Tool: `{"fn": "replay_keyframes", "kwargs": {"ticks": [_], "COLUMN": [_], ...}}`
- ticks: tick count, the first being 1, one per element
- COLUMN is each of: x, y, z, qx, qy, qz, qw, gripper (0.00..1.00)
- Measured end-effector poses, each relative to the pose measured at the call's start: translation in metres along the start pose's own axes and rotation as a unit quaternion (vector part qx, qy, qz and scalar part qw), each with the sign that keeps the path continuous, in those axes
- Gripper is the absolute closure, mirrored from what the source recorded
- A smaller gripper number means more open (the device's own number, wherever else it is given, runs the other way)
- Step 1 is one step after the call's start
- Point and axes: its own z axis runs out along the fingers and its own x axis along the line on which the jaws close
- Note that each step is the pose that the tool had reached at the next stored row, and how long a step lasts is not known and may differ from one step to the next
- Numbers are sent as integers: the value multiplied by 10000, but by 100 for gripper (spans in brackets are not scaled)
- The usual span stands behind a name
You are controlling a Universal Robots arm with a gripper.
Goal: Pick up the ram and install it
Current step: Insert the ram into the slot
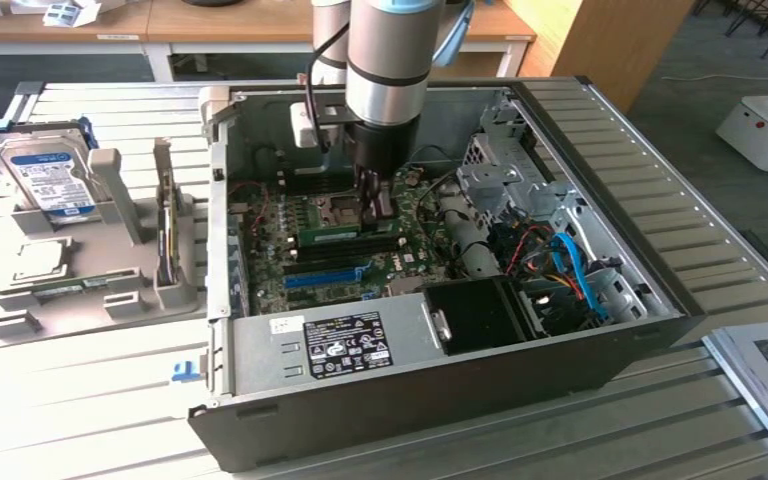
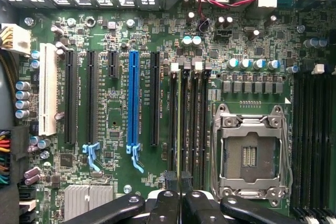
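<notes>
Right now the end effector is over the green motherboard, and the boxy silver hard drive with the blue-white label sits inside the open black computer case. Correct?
Not quite. The exterior view shows the silver hard drive standing in a grey holder outside the black computer case, on that view's left. The end effector is over the green motherboard.

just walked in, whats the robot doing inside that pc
A robot arm is reaching down into an open computer case that lies on its side. Its gripper is shut on the ram, a green stick, and holds it at the black memory slots beside the processor socket. Whether the stick is fully seated cannot be told. A hard drive stands in a grey holder at the exterior view's left.
</notes>
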Motion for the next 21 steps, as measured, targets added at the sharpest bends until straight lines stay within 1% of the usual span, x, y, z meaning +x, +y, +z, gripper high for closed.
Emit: {"fn": "replay_keyframes", "kwargs": {"ticks": [11,21], "x": [0,0], "y": [0,0], "z": [15,27], "qx": [0,1], "qy": [0,0], "qz": [2,65], "qw": [10000,10000], "gripper": [88,88]}}
